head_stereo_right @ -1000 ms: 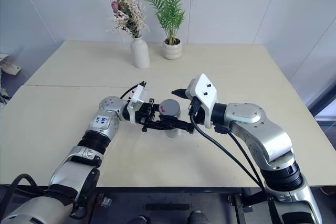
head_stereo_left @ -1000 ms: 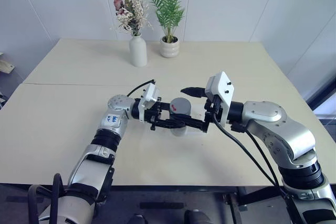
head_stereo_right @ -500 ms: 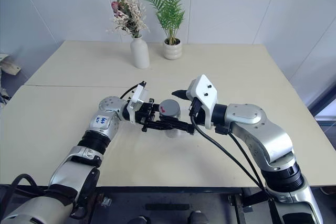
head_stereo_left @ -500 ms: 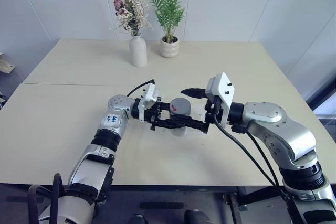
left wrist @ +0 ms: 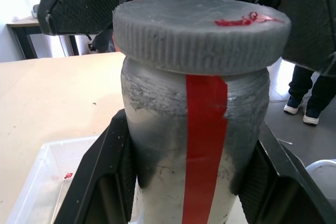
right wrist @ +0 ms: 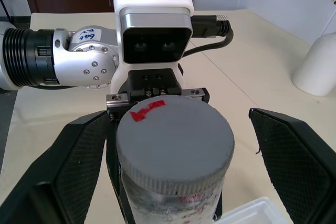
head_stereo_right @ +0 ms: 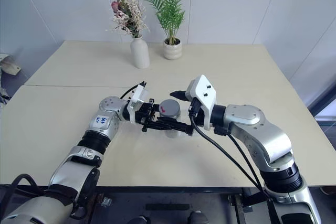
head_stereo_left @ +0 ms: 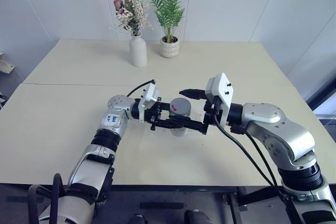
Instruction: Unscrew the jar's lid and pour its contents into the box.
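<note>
Grey lid [right wrist: 174,137]: seated on the jar, red mark on top.
Jar [left wrist: 194,150]: held upright above the table [head_stereo_left: 68,114], clamped at the body by the left pincer [head_stereo_left: 178,124].
Right pincer [right wrist: 173,145]: fingers spread wide, set either side of the lid, not touching.
Box [left wrist: 47,182]: clear plastic, seen on the table just beneath the jar.

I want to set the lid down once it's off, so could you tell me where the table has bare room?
The near-left tabletop beside the left arm is bare, and so is the far-right stretch right of the plant pot. The middle is crowded: left gripper holding the jar, the right gripper and the box.
</note>
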Action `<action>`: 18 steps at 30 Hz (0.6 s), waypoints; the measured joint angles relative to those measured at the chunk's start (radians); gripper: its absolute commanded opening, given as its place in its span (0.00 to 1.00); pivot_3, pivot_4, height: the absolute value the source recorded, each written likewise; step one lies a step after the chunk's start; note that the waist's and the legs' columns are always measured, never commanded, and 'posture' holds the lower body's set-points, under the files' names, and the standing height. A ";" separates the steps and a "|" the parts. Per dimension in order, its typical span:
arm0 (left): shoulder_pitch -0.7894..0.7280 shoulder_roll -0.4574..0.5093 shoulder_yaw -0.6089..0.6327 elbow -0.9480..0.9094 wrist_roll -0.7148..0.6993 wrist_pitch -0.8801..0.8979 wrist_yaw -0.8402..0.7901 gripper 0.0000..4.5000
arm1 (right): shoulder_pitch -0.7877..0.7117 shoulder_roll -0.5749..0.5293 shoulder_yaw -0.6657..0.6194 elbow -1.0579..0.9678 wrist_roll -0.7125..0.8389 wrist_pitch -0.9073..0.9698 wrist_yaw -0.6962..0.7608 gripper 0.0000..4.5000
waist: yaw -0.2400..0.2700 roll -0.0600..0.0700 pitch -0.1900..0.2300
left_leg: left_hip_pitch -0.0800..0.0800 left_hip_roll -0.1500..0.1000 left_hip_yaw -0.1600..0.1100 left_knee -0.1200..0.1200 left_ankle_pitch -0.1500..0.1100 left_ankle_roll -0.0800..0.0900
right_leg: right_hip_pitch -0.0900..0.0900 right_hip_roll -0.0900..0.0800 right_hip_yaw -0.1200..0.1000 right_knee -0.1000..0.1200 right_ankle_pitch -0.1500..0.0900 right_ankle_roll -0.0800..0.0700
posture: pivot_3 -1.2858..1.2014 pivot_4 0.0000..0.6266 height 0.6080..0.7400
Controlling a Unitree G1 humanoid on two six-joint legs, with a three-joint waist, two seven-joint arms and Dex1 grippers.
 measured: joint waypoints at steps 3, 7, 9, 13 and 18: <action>0.000 0.000 0.000 0.000 0.000 0.001 0.000 0.46 | 0.000 0.002 0.000 0.000 0.000 0.000 0.000 0.99 | 0.000 0.000 0.000 | 0.000 0.000 0.000 0.000 0.000 0.000 | 0.000 0.000 0.000 0.000 0.000 0.000 | 0.52 0.24 1.00; 0.000 0.000 0.000 0.000 0.000 0.004 0.000 0.46 | 0.000 0.006 0.000 0.000 -0.001 -0.001 0.000 0.99 | 0.000 0.000 0.000 | 0.000 0.000 0.000 0.000 0.000 0.000 | 0.000 0.000 0.000 0.000 0.000 0.000 | 0.52 0.24 1.00; 0.000 0.000 0.000 0.000 0.000 0.006 0.000 0.46 | -0.001 0.012 0.000 0.000 -0.001 -0.002 0.000 0.99 | 0.000 0.000 0.000 | 0.000 0.000 0.000 0.000 0.000 0.000 | 0.000 0.000 0.000 0.000 0.000 0.000 | 0.52 0.24 1.00; 0.000 0.000 -0.002 0.000 0.000 0.020 0.000 0.46 | -0.003 0.019 0.000 0.001 -0.002 -0.003 0.000 0.99 | 0.000 0.000 0.000 | 0.000 0.000 0.000 0.000 0.000 0.000 | 0.000 0.000 0.000 0.000 0.000 0.000 | 0.52 0.24 1.00; 0.001 0.000 -0.002 -0.003 0.000 0.027 0.000 0.46 | -0.007 0.026 0.001 0.003 -0.004 -0.006 0.000 0.99 | 0.000 0.000 0.000 | 0.000 0.000 0.000 0.000 0.000 0.000 | 0.000 0.000 0.000 0.000 0.000 0.000 | 0.52 0.24 1.00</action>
